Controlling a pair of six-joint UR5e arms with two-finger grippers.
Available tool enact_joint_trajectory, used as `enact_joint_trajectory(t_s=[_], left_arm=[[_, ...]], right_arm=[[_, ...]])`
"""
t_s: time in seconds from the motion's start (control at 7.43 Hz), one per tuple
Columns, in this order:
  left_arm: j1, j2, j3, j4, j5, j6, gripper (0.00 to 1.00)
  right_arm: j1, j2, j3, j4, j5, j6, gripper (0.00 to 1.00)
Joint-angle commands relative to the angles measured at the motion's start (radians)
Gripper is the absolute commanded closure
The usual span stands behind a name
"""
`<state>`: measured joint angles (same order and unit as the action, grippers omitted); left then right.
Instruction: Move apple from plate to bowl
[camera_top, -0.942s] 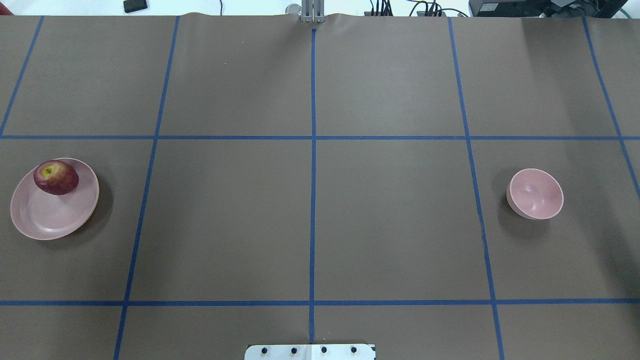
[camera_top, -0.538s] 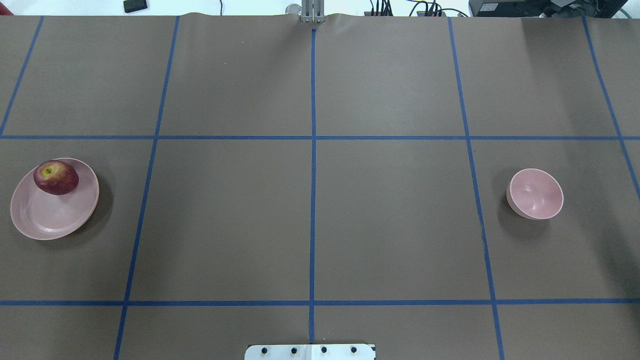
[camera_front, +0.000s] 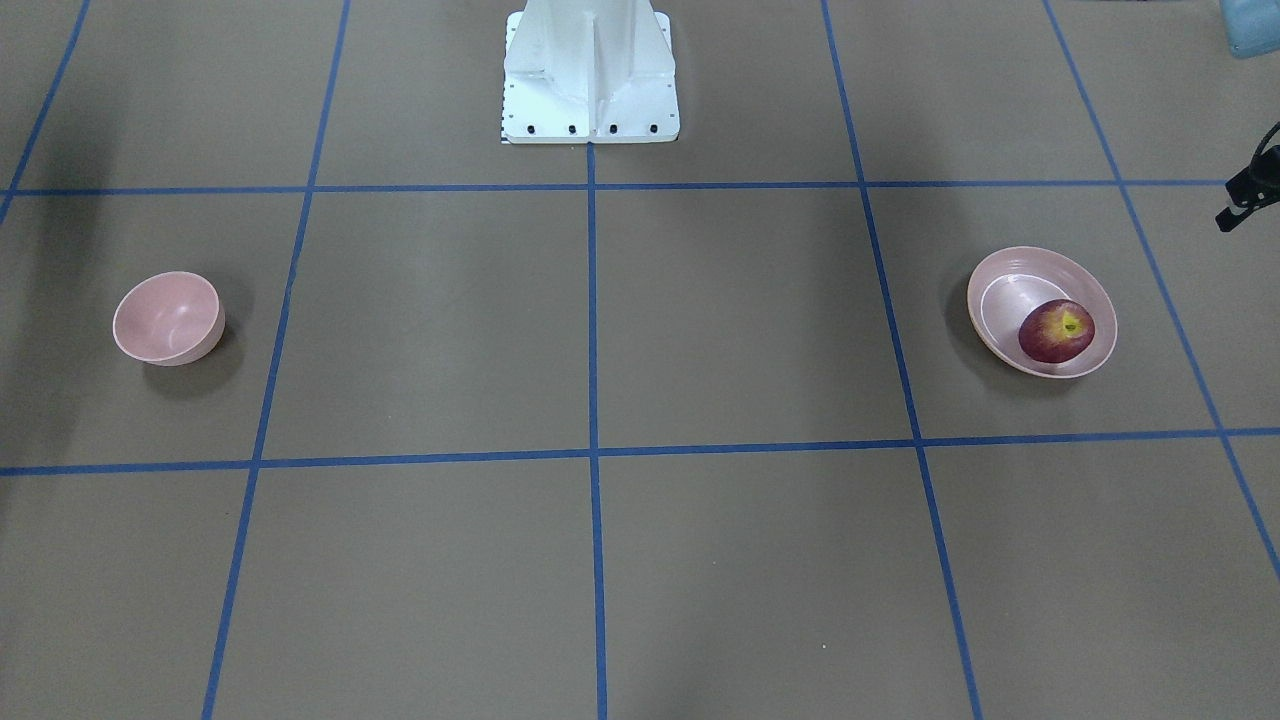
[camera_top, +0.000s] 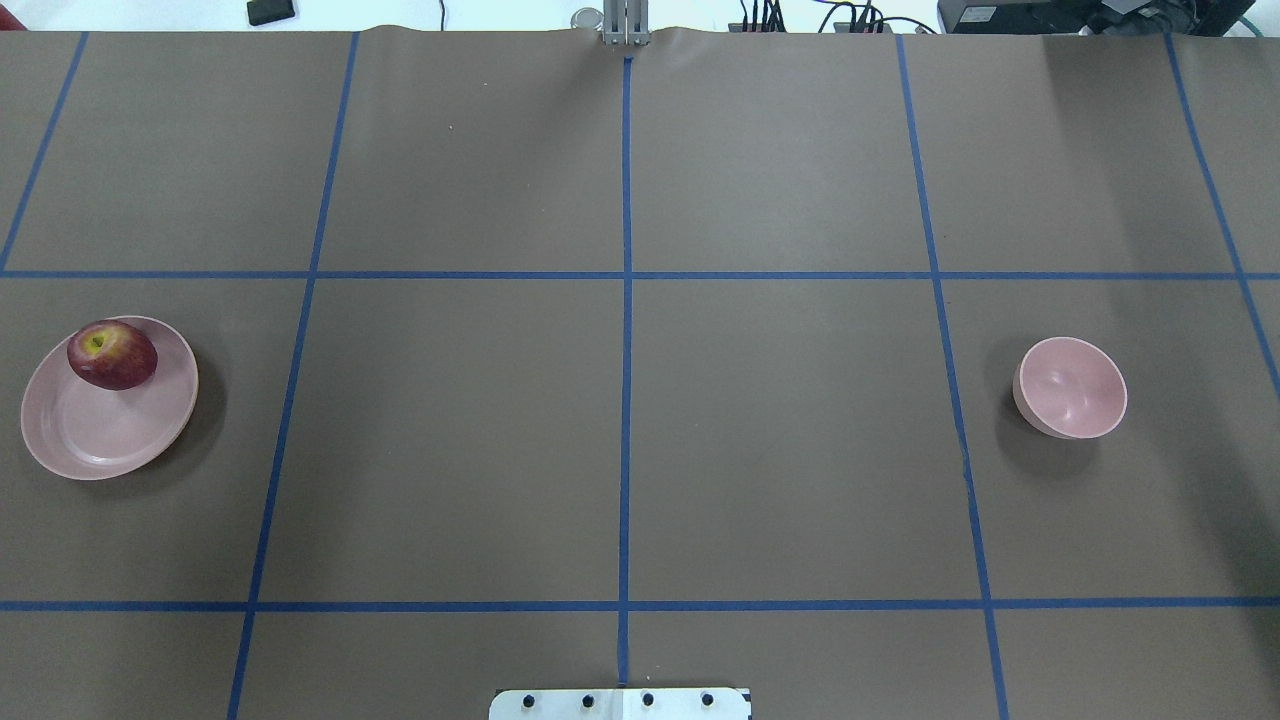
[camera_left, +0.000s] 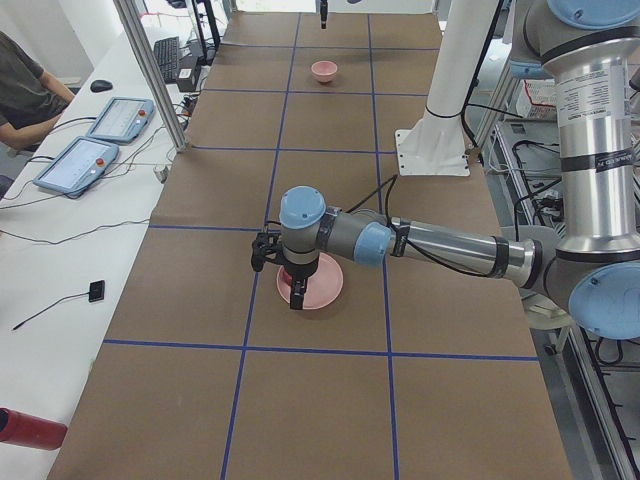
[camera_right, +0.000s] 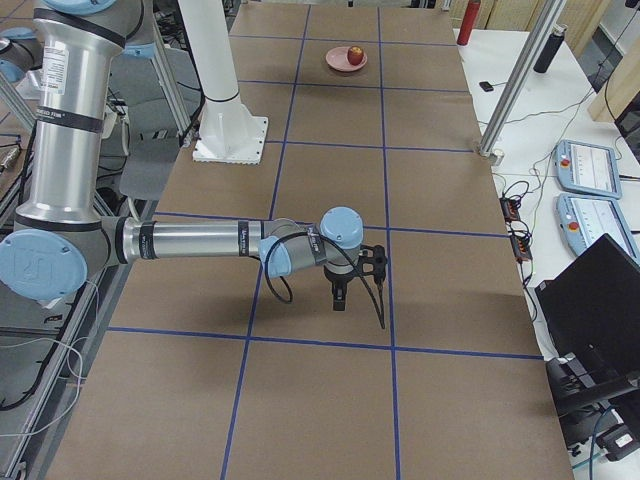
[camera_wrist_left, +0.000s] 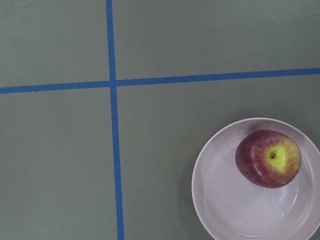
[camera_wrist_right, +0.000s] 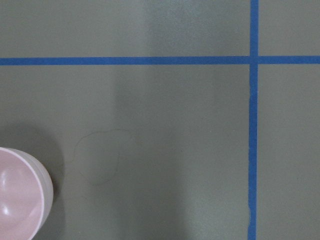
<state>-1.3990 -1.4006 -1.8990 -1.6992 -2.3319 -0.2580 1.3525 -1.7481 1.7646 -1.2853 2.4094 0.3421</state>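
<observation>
The dark-red apple (camera_top: 111, 354) (camera_front: 1056, 331) lies on the far part of the pale-pink plate (camera_top: 90, 440) at the table's left side. The left wrist view shows the apple (camera_wrist_left: 268, 158) on the plate (camera_wrist_left: 215, 195) from well above. The small pink bowl (camera_top: 1072, 388) (camera_front: 166, 318) stands empty at the right side; its rim shows in the right wrist view (camera_wrist_right: 20, 195). My left gripper (camera_left: 296, 300) hangs above the plate (camera_left: 322, 285). My right gripper (camera_right: 340, 298) hangs over the table's right part. I cannot tell whether either is open or shut.
The brown table cover carries a grid of blue tape lines (camera_top: 626, 400). The robot's white base (camera_front: 590, 70) stands at the middle of the near edge. Tablets (camera_left: 110, 130) and an operator sit beyond the far edge.
</observation>
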Motion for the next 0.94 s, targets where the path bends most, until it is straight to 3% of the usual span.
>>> enact_joint_trajectory(t_s=[0.0,0.4,0.81], left_arm=[[0.0,0.0,-0.002,0.0,0.0,0.0,0.02],[0.0,0.0,-0.003,0.0,-0.001,0.0,0.02],[0.002,0.0,0.003,0.0,0.0,-0.003,0.02]], right_arm=[[-0.007,0.007,-0.005,0.026,0.025,0.003,0.0],[-0.117,0.037,0.0,0.135,-0.002,0.152,0.0],[-0.217,0.105,-0.053,0.144,-0.026,0.231,0.0]])
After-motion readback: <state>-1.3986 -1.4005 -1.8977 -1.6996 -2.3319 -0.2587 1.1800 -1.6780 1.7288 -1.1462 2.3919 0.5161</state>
